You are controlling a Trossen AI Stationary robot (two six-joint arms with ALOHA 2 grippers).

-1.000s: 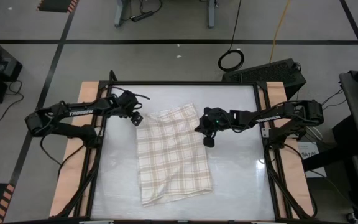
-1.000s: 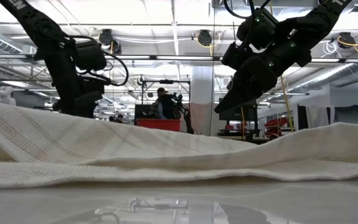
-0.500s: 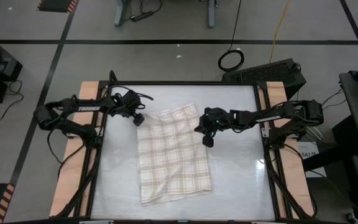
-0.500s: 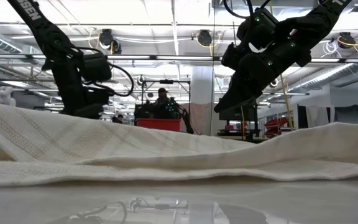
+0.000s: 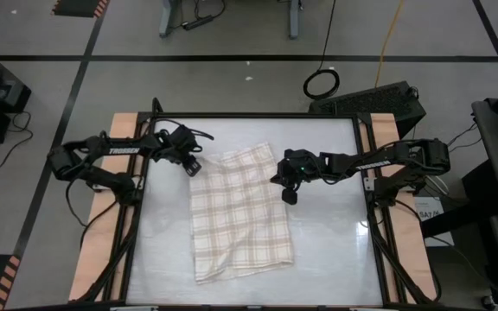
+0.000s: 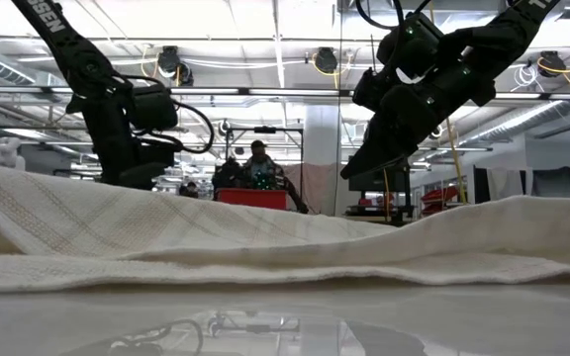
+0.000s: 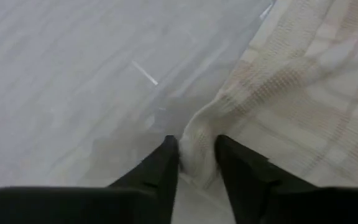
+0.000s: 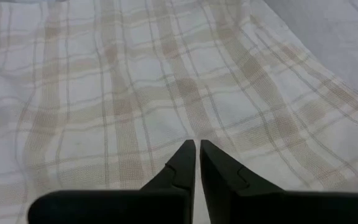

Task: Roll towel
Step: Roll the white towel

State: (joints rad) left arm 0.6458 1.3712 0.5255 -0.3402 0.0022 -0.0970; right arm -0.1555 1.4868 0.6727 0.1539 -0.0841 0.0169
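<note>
The cream plaid towel (image 5: 240, 216) lies spread on the white table, its long side running from far to near, with soft ridges in the low view (image 6: 265, 247). My left gripper (image 5: 194, 167) is at the towel's far left corner and is closing on the cloth (image 7: 197, 158). My right gripper (image 5: 289, 195) is shut, with only a sliver between the fingers (image 8: 196, 152). It is over the towel's right edge, about a third of the way down from the far end. In the low view its tips (image 6: 349, 173) stand above the cloth. My left gripper has a small bunched-up ridge of cloth (image 7: 197, 140) at the towel's far left corner between its two fingers. The fingers slant down from the table's left side. The cloth puckers up between them, and the rest of the towel lies flat on the table.
The bare white tabletop (image 5: 335, 250) lies on both sides of the towel, inside a black frame (image 5: 258, 117). In the low view, a person (image 6: 257, 163) and shop equipment show in the room far behind the table.
My left arm has lowered its gripper a little toward the towel's far left corner. The towel's near edge has shifted very little. My right gripper has kept still.
</note>
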